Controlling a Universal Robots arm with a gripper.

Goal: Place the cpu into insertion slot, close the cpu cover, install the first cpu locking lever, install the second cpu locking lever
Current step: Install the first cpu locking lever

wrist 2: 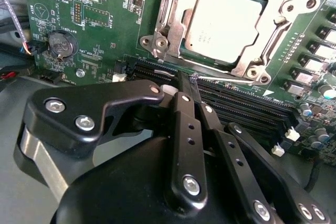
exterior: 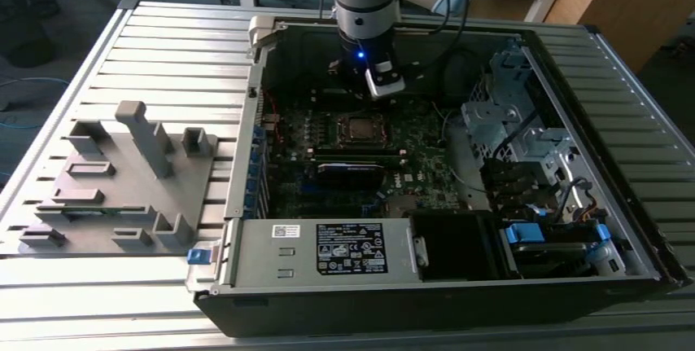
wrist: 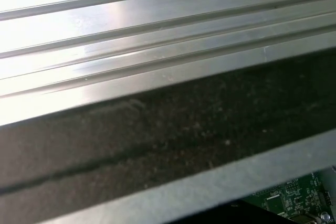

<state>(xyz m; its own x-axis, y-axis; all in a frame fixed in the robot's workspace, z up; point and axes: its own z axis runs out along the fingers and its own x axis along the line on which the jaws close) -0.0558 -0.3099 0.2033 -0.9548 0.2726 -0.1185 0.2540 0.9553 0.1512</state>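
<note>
Right, so the arm reaches down into the open PC case (exterior: pixel 640 237), which lies on the ribbed metal desk (exterior: pixel 163 33). The tool (exterior: pixel 380 86) hangs over the green motherboard (exterior: pixel 418 155), just above the insertion slot (exterior: pixel 338 128) and on its far side in the exterior view.

In the second wrist view the tool (wrist 2: pixel 190 85) fills the foreground w/ its black link bars. It is closed (the bars run together toward the tip). Its tip sits over the long black memory slots (wrist 2: pixel 236 98), just beside the socket.

The cpu (wrist 2: pixel 226 22) lies flat in the slot, dull silver top up. The cpu cover (wrist 2: pixel 176 17) is down around it, framing the chip. A thin locking lever (wrist 2: pixel 231 78) runs along the socket edge nearest the tool, w/ its end close by the tool tip. Whether the two touch is unclear.

A coin cell (wrist 2: pixel 62 44) sits on the board, well apart from the socket. At the near end of the case is the labelled grey power-supply box (exterior: pixel 325 249). A grey fixture block (exterior: pixel 120 180) stands on the desk to the exterior view's left.

The first wrist view takes in the desk ribs (wrist: pixel 157 24), a dark case wall (wrist: pixel 157 129) and a corner of the board (wrist: pixel 294 198).
</note>
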